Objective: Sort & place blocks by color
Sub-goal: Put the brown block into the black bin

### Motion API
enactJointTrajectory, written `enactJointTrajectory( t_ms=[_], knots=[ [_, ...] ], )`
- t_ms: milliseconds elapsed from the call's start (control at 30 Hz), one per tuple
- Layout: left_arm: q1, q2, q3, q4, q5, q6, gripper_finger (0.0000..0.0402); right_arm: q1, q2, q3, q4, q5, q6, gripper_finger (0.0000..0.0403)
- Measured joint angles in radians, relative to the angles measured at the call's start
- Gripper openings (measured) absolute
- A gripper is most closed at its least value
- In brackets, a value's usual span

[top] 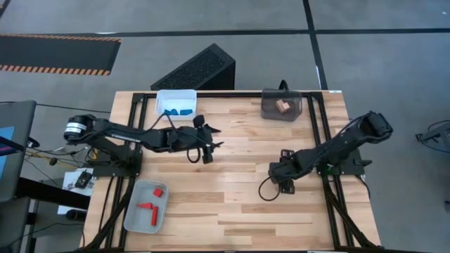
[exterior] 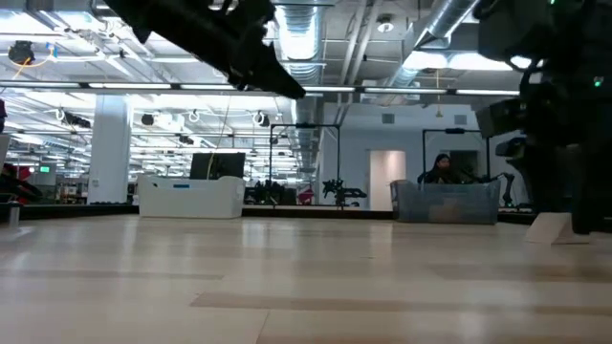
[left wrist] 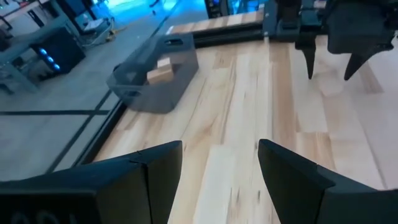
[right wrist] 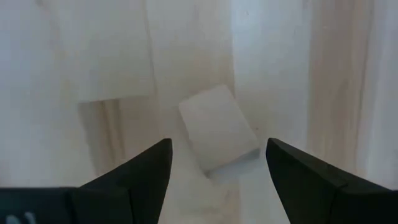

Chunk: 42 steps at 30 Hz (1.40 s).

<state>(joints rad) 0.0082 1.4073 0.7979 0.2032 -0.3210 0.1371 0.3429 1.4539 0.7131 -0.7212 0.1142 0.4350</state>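
Sorting looks nearly done: one plain wood block (blues, reds already binned) lies on the surface below the right gripper, fingers spread; left gripper hovers open.

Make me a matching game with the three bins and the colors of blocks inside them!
Bins:
1. white bin
2. light grey bin
3. dark tinted bin

Blocks inside:
A. red blocks
B. plain wood block
C. blue blocks

Pairs: 1-C, 2-A, 3-B
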Motion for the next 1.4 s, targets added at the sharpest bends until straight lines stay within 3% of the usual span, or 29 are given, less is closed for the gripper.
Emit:
enactJointTrajectory(
  t_ms=[300, 433, 600, 733, 967, 1267, 1400],
  knots=[
    [0.007, 0.029, -0.001, 0.019, -0.005, 0.0, 0.0203, -0.011, 0.068, 0.004, 0.015, -0.002, -0.092, 0.0276],
    [0.005, 0.023, -0.001, 0.021, -0.006, -0.003, 0.0203, -0.011, 0.05, -0.002, 0.037, -0.004, -0.107, 0.0227],
    [0.005, 0.023, -0.001, 0.018, -0.007, -0.009, 0.0203, -0.037, 0.008, -0.002, 0.056, -0.002, -0.107, 0.0122],
    [0.005, 0.008, -0.001, 0.017, -0.008, -0.014, 0.0203, -0.096, -0.052, -0.002, 0.08, -0.001, -0.132, 0.0117],
    [0.005, -0.046, -0.001, -0.004, -0.024, -0.027, 0.0203, -0.297, -0.222, 0.0, 0.184, 0.151, -0.279, 0.0131],
    [-0.032, -0.101, -0.002, 0.043, -0.023, -0.022, 0.0203, -0.652, -0.37, 0.0, 0.296, 0.309, -0.234, 0.0126],
    [-0.035, -0.074, -0.065, 0.295, 0.076, -0.022, 0.0203, -0.826, -0.325, 0.0, 0.33, 0.278, -0.233, 0.0134]
  ],
)
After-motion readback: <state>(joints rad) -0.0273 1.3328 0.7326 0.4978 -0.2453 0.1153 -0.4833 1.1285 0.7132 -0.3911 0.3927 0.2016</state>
